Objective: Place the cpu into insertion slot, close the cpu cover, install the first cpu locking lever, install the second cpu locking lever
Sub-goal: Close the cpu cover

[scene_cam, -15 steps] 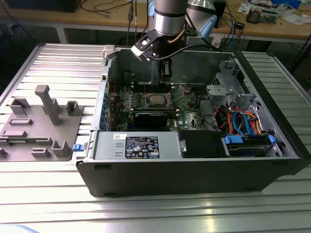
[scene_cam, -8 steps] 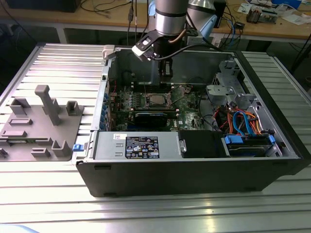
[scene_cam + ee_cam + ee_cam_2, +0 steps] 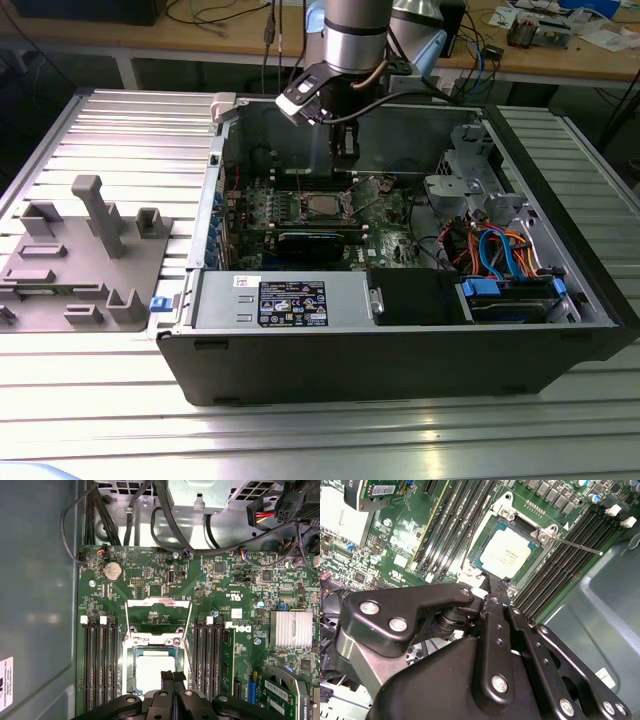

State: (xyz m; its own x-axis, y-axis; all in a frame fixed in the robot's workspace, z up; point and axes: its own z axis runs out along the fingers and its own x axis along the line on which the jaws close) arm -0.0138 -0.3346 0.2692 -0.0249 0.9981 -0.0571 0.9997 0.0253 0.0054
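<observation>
The cpu [image 3: 152, 672] lies flat in the insertion slot [image 3: 130, 677], silver top up, and it also shows in the second wrist view [image 3: 507, 555] and the exterior view [image 3: 320, 207]. The cpu cover [image 3: 159, 600] stands swung open past the slot's far side. A thin locking lever [image 3: 576, 545] sticks out free beside the socket. My gripper [image 3: 173, 676] hangs just above the cpu's near edge, fingers shut together with nothing between them. The second wrist view has the gripper [image 3: 499, 586] at the socket's corner, and in the exterior view the gripper [image 3: 346, 158] reaches down into the open case.
Long black memory slots [image 3: 100, 665] flank the socket on both sides. A finned silver heatsink [image 3: 290, 629] and bundled cables [image 3: 150, 515] lie around the board. A power supply [image 3: 280, 300] and a drive bay with blue cables [image 3: 505, 255] fill the case front. A grey fixture plate [image 3: 80, 260] lies outside.
</observation>
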